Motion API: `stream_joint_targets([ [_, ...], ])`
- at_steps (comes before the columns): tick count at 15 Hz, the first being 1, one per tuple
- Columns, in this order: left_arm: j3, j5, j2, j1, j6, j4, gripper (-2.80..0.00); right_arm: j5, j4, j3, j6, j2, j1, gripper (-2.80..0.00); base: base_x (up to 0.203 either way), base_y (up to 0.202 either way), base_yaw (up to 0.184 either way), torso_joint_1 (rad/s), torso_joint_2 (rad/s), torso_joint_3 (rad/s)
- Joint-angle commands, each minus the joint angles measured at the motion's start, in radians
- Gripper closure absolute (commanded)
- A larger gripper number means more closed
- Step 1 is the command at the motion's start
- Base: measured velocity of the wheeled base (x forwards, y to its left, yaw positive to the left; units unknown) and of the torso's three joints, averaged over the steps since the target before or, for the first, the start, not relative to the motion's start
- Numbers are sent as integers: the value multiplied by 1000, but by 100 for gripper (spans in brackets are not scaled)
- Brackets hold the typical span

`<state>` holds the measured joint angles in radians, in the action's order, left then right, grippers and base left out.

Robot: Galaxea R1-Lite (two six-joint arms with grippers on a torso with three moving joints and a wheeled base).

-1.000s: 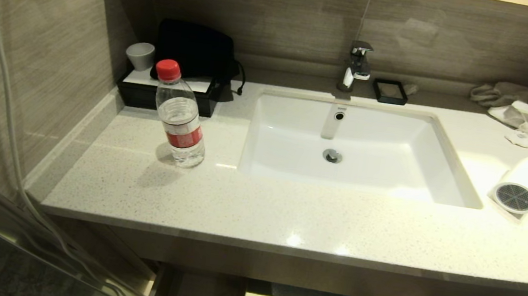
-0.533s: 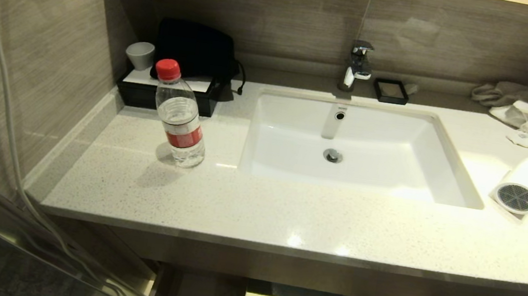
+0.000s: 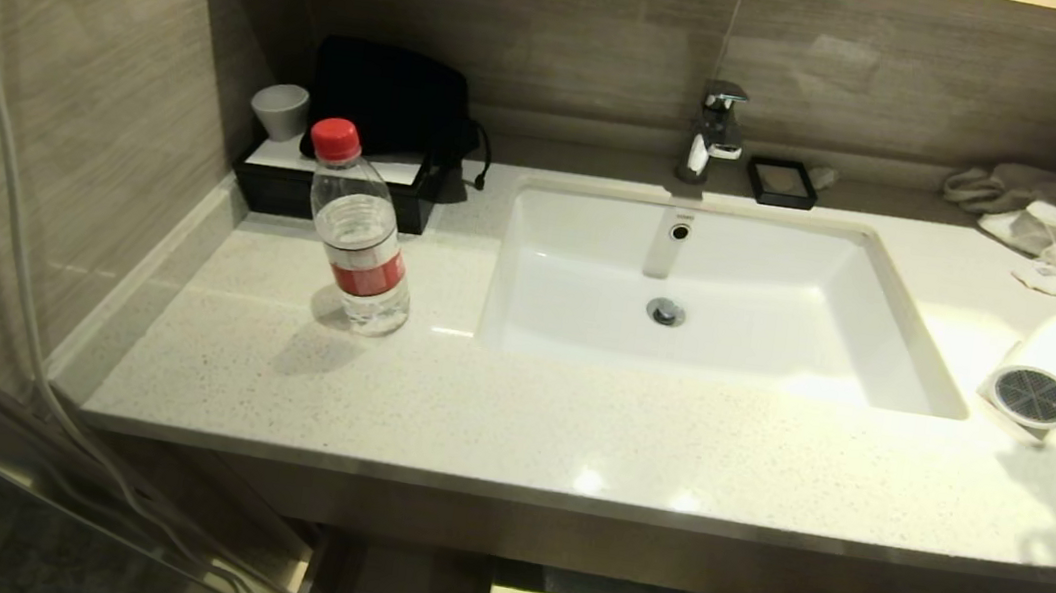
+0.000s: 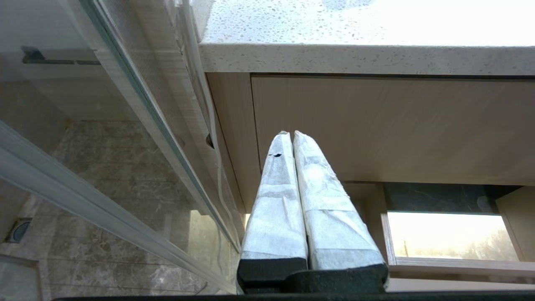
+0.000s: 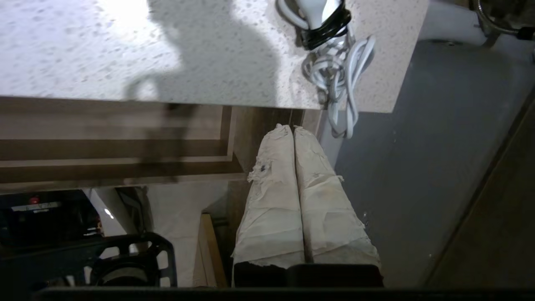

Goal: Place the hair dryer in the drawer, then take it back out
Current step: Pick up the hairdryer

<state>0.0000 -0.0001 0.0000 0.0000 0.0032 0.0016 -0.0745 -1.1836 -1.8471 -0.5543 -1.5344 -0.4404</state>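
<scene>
Head view: we see the white plastic hair dryer with a fat cylindrical barrel and round grey mesh rear grille [image 3: 1051, 373] lying on its side on the pale speckled stone counter [image 3: 493, 413], at the counter's right end, just right of the white rectangular sink [image 3: 720, 290]; neither arm shows in this view.
Long axis: the barrel runs from the grille, which faces the counter's front edge, back and to the right toward the wall.
Cord: the right wrist view shows the white coiled cord [image 5: 334, 79], banded in black, draping over the counter's front edge near its right corner.
Right claw [image 5: 292, 129]: closed on nothing, the padded tips pressed together, in front of the counter's front edge and pointing toward it, close by the dangling cord.
Bearing: from the right claw the dryer lies up over the edge and further back on the counter; we think slightly to its left, though the dryer's body is mostly out of that view.
Left claw [image 4: 289, 136]: closed and empty, parked low before the wood-grain cabinet front [image 4: 376, 125] at the counter's left end, well apart from the dryer.
Nearer arm: the right one, in our judgement.
Drawer: we cannot make out how it stands from these views.
</scene>
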Motion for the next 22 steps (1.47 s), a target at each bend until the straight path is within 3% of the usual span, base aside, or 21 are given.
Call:
stream_joint_targets([
  [1,0,0,0,0,0,0,0,-31,18,-40,-90,-163,-35,0,0,0,0,0,0,0],
  [4,0,0,0,0,0,0,0,-43,113,-61,-145,-250,-36,0,0,0,0,0,0,0],
  [5,0,0,0,0,0,0,0,-43,133,-60,-187,-259,-35,-280,0,0,0,0,0,0],
  [7,0,0,0,0,0,0,0,-40,148,-48,-257,-285,-18,-280,0,0,0,0,0,0],
  [12,0,0,0,0,0,0,0,73,162,-53,-275,-324,-3,-280,0,0,0,0,0,0],
  [20,0,0,0,0,0,0,0,81,170,-55,-400,-362,-64,-280,0,0,0,0,0,0],
  [22,0,0,0,0,0,0,0,93,162,-59,-400,-385,-76,-280,0,0,0,0,0,0],
])
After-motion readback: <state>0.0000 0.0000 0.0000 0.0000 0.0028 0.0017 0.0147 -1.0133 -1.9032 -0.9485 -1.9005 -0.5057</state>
